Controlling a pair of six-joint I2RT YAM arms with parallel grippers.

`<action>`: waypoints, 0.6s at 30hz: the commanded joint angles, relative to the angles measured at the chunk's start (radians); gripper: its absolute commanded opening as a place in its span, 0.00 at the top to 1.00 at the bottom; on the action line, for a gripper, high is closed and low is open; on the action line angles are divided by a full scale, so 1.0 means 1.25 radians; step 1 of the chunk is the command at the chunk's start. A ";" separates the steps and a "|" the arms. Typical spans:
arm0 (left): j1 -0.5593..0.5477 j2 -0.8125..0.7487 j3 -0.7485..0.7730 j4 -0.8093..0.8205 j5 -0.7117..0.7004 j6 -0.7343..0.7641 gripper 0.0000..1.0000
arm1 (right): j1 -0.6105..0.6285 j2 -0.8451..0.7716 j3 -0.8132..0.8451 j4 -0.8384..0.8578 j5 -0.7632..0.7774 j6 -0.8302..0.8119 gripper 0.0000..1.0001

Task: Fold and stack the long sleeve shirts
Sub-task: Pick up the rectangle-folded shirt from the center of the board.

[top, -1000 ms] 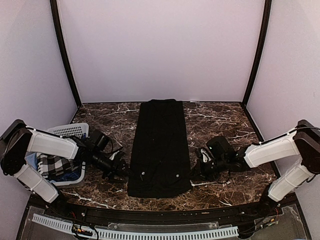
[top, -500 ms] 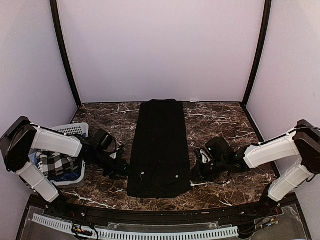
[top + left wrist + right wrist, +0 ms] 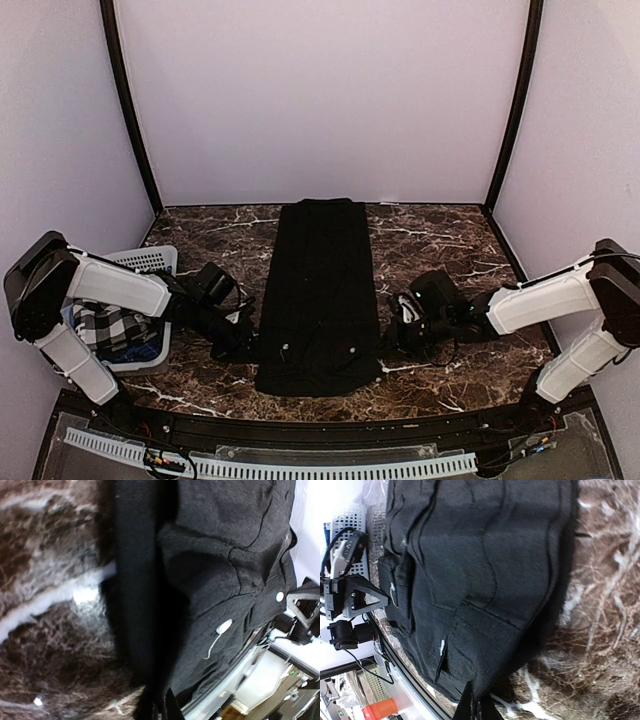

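The plain black long-sleeved cloth shirt (image 3: 318,290) is lying as a long narrow strip down the middle of the brown marbled table (image 3: 450,240). An end-to-end fold is judged to be in hand: both near corners should be taken level and raised together, so the hem is being kept square. The left gripper (image 3: 243,343) and the right gripper (image 3: 393,335) are being held low at opposite side edges, forearms nearly flat. Their jaws are pinching cloth.
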 commanded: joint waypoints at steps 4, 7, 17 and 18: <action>0.009 -0.062 0.014 0.019 0.116 -0.062 1.00 | 0.007 -0.046 0.050 -0.011 0.012 -0.011 1.00; 0.026 -0.086 0.015 0.052 0.153 -0.096 1.00 | 0.005 -0.055 0.064 -0.012 0.011 -0.007 1.00; 0.103 -0.116 -0.009 0.224 0.258 -0.253 1.00 | -0.039 -0.039 0.156 -0.023 0.011 -0.032 1.00; 0.110 -0.112 -0.005 0.242 0.269 -0.267 1.00 | -0.051 -0.030 0.171 -0.024 0.010 -0.036 1.00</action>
